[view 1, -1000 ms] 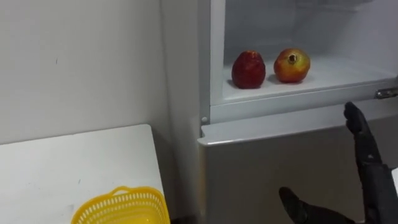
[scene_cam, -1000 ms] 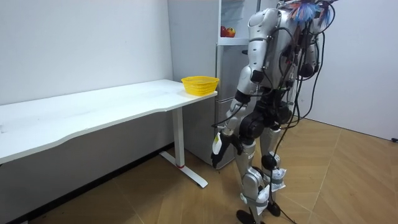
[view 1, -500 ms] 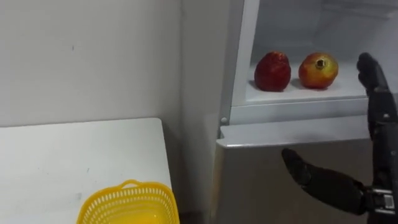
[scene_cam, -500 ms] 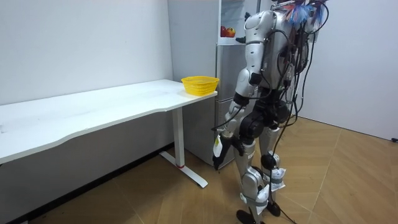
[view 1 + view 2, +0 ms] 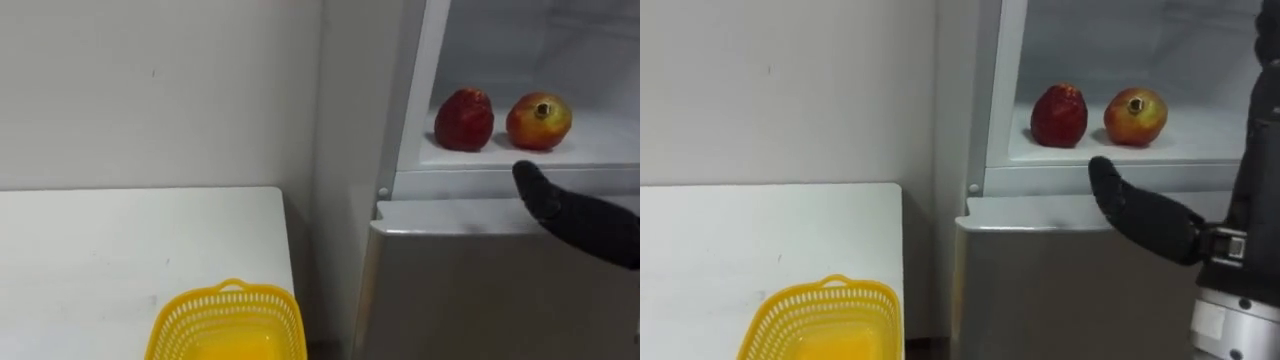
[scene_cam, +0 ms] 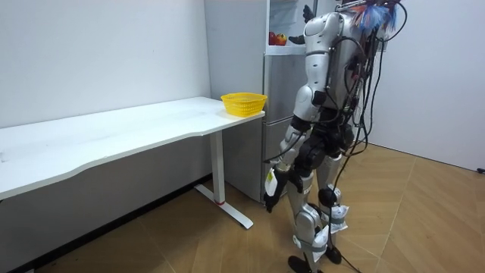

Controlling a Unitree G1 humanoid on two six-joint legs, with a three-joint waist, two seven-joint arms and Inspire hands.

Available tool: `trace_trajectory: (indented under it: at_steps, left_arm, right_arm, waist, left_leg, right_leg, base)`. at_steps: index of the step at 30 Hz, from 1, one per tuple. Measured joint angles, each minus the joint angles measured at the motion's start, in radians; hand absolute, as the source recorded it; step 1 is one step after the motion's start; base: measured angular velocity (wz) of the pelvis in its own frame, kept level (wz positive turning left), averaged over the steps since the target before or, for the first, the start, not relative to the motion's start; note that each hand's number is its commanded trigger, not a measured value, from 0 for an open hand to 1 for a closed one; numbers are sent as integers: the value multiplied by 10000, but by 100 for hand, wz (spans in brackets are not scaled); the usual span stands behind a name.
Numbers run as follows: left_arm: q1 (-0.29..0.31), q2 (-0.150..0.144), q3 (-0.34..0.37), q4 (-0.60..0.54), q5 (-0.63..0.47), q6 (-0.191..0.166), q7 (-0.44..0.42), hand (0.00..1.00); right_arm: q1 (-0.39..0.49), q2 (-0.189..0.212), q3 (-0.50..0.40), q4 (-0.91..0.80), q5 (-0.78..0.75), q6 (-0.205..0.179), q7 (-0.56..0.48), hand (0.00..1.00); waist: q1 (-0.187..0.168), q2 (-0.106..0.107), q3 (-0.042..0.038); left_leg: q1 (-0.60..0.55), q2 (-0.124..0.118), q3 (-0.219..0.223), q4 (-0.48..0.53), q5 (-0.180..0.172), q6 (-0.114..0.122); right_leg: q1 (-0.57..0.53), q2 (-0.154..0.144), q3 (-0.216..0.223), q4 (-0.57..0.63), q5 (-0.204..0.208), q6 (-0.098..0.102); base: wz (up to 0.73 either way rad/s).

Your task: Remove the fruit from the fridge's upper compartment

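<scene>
In the left eye view, a red fruit [image 5: 464, 119] and a pomegranate [image 5: 539, 121] sit side by side on the upper fridge shelf [image 5: 600, 150]. The room view shows the left hand [image 6: 269, 193] hanging slack-fingered beside the thigh. In the right eye view, the right hand [image 5: 1140, 215] is spread wide just before the shelf, empty.

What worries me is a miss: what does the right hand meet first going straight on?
The right hand points up into the fridge compartment, thumb in front of the pomegranate; it would meet that or the shelf edge first, depth unclear.
</scene>
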Motion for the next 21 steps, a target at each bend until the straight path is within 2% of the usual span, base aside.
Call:
trace_trajectory:
  at_steps: [4,10,14,19,21]
  left_arm:
    - [18,-11,152,-16,4,9,-57,0]
    - [-175,-21,148,-35,3,8,-222,0]
    - [-247,7,145,-57,3,37,-415,0]
    - [-242,14,141,-76,9,163,-654,0]
    - [-270,12,148,-77,350,163,-660,0]
  right_arm:
    - [-231,-64,-46,495,185,47,20,0]
    - [-497,-71,-35,888,869,248,334,0]
    - [-1223,-87,-13,1233,1270,339,471,0]
    - [-1735,-89,21,1699,1490,416,467,0]
    - [-2022,-109,30,2148,1691,419,474,0]
  waist:
    - [40,-41,-24]
    - [243,-34,3]
    - [266,-113,48]
    - [292,-194,50]
    - [342,-242,39]
  left_leg:
    - [0,-6,-30,25,3,0]
    - [5,-16,-36,22,30,-4]
    - [-18,-5,-88,17,58,-25]
    - [-27,-18,-195,30,58,-26]
    - [-19,-17,-211,53,58,-27]
  right_leg:
    - [14,-18,-50,14,1,0]
    - [7,-32,-70,30,1,0]
    - [17,-46,-234,13,2,-2]
    - [125,-48,-339,-157,22,-34]
    - [116,-48,-363,-161,21,-34]
  base:
    - [0]
    - [0]
    - [4]
    - [7]
    - [2]
